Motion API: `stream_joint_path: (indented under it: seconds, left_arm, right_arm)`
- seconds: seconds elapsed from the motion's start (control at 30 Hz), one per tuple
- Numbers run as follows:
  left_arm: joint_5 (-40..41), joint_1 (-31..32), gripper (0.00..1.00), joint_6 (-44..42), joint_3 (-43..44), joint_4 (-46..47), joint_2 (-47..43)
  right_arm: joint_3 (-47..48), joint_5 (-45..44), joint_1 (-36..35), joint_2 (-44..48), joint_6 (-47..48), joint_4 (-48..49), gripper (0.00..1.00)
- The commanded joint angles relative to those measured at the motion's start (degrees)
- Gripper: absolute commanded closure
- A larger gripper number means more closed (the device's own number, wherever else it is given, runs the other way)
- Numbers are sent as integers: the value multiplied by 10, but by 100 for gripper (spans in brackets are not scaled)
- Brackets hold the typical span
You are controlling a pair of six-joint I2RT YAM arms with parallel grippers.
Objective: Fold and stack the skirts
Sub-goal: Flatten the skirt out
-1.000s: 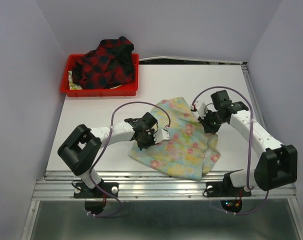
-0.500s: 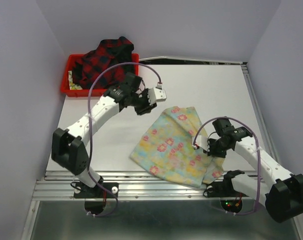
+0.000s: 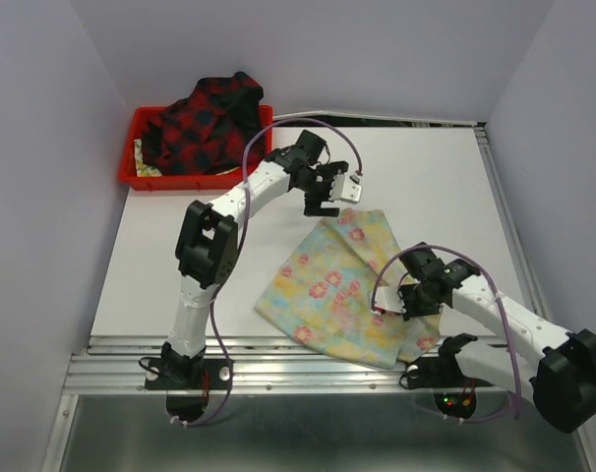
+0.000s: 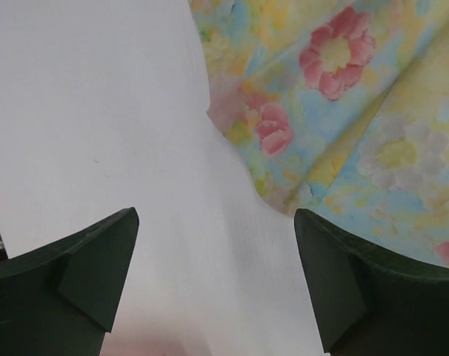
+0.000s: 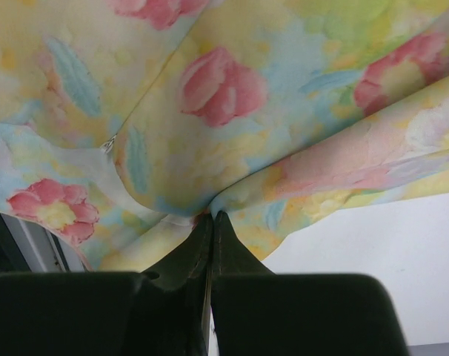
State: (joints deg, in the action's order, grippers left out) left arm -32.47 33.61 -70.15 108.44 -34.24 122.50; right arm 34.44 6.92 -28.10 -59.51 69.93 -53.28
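While the floral skirt (image 3: pixel 337 285) lay partly folded on the worktop (image 3: pixel 180 256), right jaws clamped on its near edge and left jaws apart, empty, above its far corner, the cloth appeared light, limp, best gripped at hem corners.

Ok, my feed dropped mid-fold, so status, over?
Left gripper open beside far corner of floral skirt. Right gripper shut on its near-right edge. Plaid skirt in red tray. No obstruction seen.

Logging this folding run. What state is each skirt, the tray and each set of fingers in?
floral skirt: spread out, creased, one edge pinched.
plaid skirt: crumpled, unfolded.
red tray: holding the plaid skirt.
left fingers: open, empty.
right fingers: shut on the floral skirt.
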Motion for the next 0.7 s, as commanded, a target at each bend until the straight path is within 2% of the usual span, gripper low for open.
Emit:
stream_joint_path:
  seconds: [0.0,0.17,0.33,0.47,0.57,0.67]
  left_arm:
    - [-8,43,2,-92,52,10,11]
    - [-22,61,3,-82,70,63,49]
    - [-6,90,5,-154,92,21,91]
    - [28,99,8,-215,54,17,85]
    - [47,101,16,-241,41,12,90]
    - [57,103,39,-241,53,10,103]
  right_arm:
    - [-38,-48,-14,26,51,14,99]
    - [-54,-67,-14,21,69,22,99]
    - [-51,-67,-14,15,58,20,99]
    - [-52,-67,-14,20,57,19,99]
    - [-53,-67,-14,28,54,16,99]
    - [-57,-83,-14,35,50,17,99]
